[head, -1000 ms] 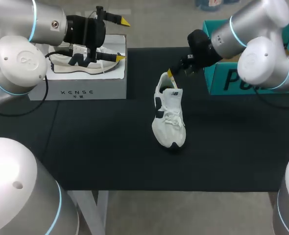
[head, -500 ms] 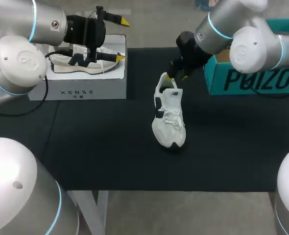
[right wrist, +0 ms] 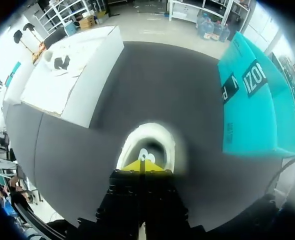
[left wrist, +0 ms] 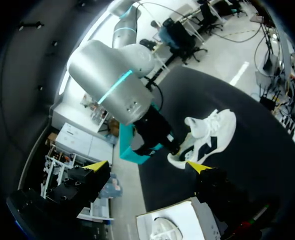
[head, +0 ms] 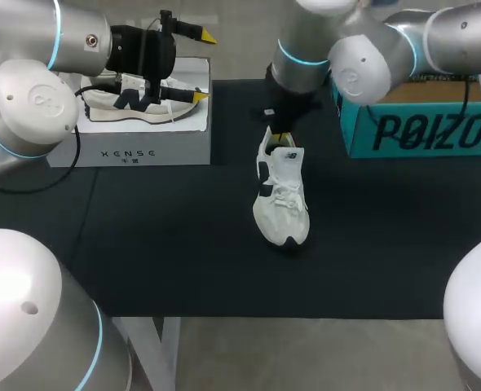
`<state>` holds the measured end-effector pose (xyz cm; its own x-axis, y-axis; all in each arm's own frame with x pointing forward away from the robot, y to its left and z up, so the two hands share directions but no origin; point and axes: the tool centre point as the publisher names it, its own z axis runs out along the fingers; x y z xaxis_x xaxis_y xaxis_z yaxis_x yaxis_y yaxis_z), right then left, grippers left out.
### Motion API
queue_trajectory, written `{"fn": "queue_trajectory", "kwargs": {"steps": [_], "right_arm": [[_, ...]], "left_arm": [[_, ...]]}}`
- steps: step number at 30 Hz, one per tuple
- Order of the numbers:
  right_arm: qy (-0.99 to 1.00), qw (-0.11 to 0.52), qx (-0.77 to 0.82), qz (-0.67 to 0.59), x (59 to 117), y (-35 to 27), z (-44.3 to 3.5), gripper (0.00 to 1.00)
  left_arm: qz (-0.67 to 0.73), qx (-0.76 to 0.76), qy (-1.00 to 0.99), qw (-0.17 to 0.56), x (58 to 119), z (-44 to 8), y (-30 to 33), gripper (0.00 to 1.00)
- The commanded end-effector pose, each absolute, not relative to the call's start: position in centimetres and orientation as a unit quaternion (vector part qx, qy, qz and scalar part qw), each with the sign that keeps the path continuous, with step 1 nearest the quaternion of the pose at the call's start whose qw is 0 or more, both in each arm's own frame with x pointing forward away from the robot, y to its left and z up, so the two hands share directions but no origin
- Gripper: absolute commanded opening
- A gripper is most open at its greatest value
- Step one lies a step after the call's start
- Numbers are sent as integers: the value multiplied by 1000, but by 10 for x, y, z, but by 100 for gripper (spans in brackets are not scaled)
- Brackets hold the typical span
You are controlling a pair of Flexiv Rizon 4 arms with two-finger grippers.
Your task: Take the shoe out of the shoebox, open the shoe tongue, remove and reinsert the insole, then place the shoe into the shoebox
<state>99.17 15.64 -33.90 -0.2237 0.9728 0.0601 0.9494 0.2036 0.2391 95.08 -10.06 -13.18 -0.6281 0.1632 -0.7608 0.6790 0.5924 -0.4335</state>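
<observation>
Our right gripper [right wrist: 143, 165], tips pinched together, hangs over the white lace-up sneaker [head: 281, 195]'s heel opening on the black desk [head: 143, 244]; we should dip straight in, sparing the collar.

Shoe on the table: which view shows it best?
Head view: whole shoe from above, laces and toe clear. Left wrist view shows it far off, side-on, right arm at its heel. Right wrist view shows only the heel opening just ahead of the fingers.
</observation>
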Motion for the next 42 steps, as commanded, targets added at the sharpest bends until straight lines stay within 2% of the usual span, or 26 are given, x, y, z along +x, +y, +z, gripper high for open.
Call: {"fn": "queue_trajectory", "kwargs": {"steps": [1, 8, 22, 35, 42], "right_arm": [[766, 89, 630, 94, 994, 157, -352, 0], [756, 99, 637, 112, 995, 151, -377, 0], [768, 65, 631, 85, 997, 144, -425, 0], [766, 77, 630, 106, 986, 138, -386, 0], [772, 52, 627, 91, 982, 143, -403, 0]], "left_arm": [[-370, 256, 823, 346, 951, -132, -101, 100], [-370, 256, 823, 346, 951, -132, -101, 100], [-370, 256, 823, 346, 951, -132, -101, 100], [-370, 256, 823, 346, 951, -132, -101, 100], [-370, 256, 823, 346, 951, -132, -101, 100]]}}
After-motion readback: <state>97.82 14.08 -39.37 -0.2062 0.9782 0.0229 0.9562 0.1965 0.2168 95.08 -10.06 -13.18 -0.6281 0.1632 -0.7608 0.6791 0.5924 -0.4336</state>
